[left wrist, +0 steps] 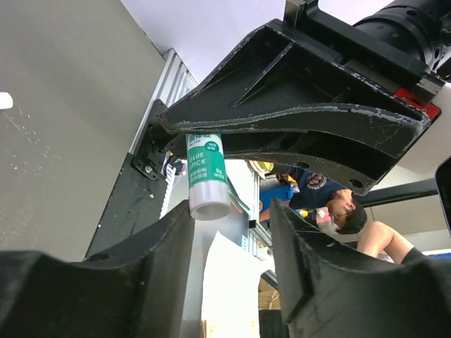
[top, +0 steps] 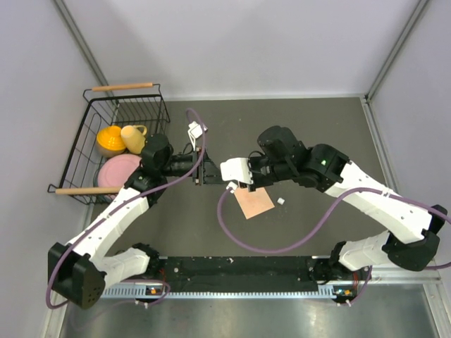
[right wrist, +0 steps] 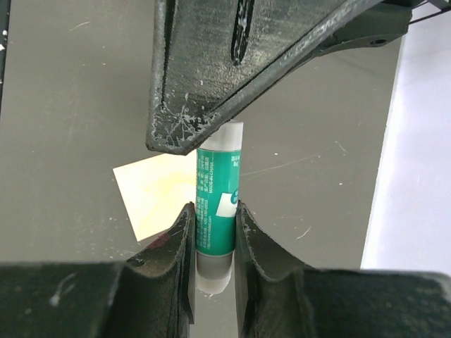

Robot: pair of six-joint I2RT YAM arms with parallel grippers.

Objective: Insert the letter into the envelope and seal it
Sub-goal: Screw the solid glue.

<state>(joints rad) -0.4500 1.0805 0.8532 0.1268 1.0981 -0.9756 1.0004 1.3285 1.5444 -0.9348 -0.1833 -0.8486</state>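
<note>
My right gripper (right wrist: 214,208) is shut on a green-and-white glue stick (right wrist: 217,204), held above the table. The stick's bottom end (left wrist: 208,205) points at my left gripper (left wrist: 232,211), whose jaws stand apart with nothing between them. That end hangs just beyond the left fingertip. Both grippers meet mid-table, left (top: 204,172) and right (top: 227,177). The peach envelope (top: 254,202) lies flat on the table just under and right of them, and also shows behind the stick in the right wrist view (right wrist: 151,197). No letter shows in any view.
A small white cap (top: 280,201) lies on the table right of the envelope. A black wire basket (top: 127,96) at the back left holds a yellow cup (top: 133,137), an orange bowl (top: 109,140) and a pink plate (top: 116,169).
</note>
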